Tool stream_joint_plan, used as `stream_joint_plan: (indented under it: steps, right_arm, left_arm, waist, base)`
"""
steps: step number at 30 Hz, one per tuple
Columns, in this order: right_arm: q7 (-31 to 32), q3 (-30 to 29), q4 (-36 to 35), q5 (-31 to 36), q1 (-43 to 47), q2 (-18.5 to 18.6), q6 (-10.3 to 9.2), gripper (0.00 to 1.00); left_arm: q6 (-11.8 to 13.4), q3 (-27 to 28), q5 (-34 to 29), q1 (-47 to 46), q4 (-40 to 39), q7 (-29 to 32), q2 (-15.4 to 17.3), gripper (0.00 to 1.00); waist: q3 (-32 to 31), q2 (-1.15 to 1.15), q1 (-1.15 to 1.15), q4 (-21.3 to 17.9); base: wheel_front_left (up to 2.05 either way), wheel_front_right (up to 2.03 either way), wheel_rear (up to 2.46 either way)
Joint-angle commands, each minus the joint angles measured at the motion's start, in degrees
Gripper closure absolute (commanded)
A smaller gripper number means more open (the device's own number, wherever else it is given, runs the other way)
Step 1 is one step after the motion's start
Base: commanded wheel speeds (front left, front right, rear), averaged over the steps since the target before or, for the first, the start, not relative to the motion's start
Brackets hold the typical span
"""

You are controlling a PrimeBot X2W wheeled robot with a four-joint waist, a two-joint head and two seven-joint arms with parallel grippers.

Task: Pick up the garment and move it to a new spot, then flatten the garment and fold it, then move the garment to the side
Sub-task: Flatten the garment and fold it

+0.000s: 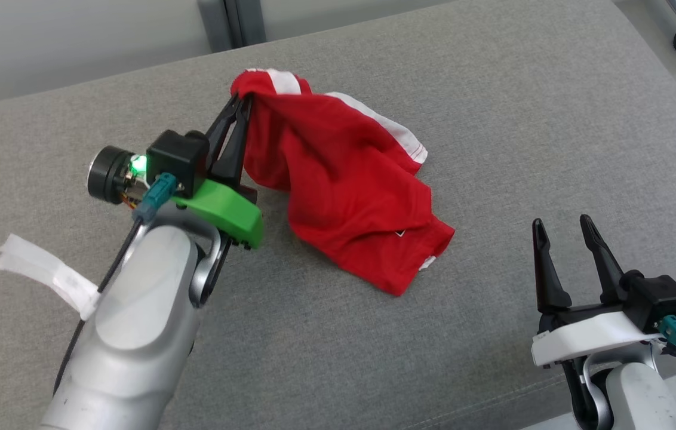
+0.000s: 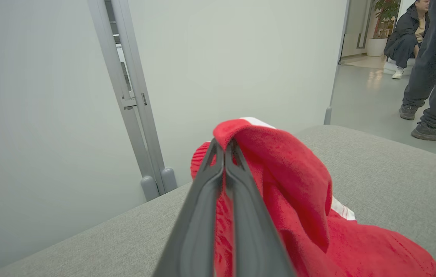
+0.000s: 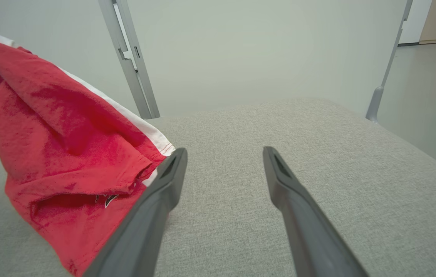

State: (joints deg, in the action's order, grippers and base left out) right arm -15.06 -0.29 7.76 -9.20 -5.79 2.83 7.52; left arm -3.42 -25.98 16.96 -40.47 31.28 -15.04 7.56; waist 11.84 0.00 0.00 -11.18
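Left gripper point(image 1: 239, 101) clenched on bunched edge of red garment point(image 1: 344, 179); rest sags right of it onto grey cushion point(image 1: 523, 119). Light, limp, unslippery; pinch white-trimmed hem. Right gripper point(image 1: 562, 230) released, well apart.

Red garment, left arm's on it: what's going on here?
The left gripper has its jaws shut on a top edge of the red garment, holding that end up while the rest drapes down onto the grey cushion. The right gripper sits off to the side, jaws open and empty. The garment is crumpled, not yet flattened or folded.
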Motion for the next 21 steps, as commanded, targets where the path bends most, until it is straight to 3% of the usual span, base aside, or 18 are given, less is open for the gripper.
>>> stream_joint_plan:
  steps: [1, 11, 21]
  right_arm:
    - [-0.18, 0.09, -0.05, 0.35, 0.6, 0.1, -0.06, 0.0]
    - [-0.18, 0.76, 0.36, 0.45, 1.75, 0.11, -0.06, 0.0]
    - [-0.18, 1.36, 1.05, 0.68, 2.26, 0.12, -0.06, 0.0]
  left_arm:
    - [0.32, -0.37, -1.01, 3.02, -0.3, -0.14, 0.95, 1.0]
    - [-0.04, -0.85, -2.17, 18.05, -2.86, -0.13, 2.64, 1.0]
    - [1.18, -0.45, -3.36, 28.57, -3.98, -0.14, 3.12, 1.0]
  waist:
    - [-0.64, 0.0, 0.0, 0.9]
    - [-1.66, 0.0, 0.0, 2.88]
    - [-3.07, 0.0, 0.0, 3.8]
  base:
    - [0.0, 0.0, 0.0]
    - [0.0, 0.0, 0.0]
    - [0.0, 0.0, 0.0]
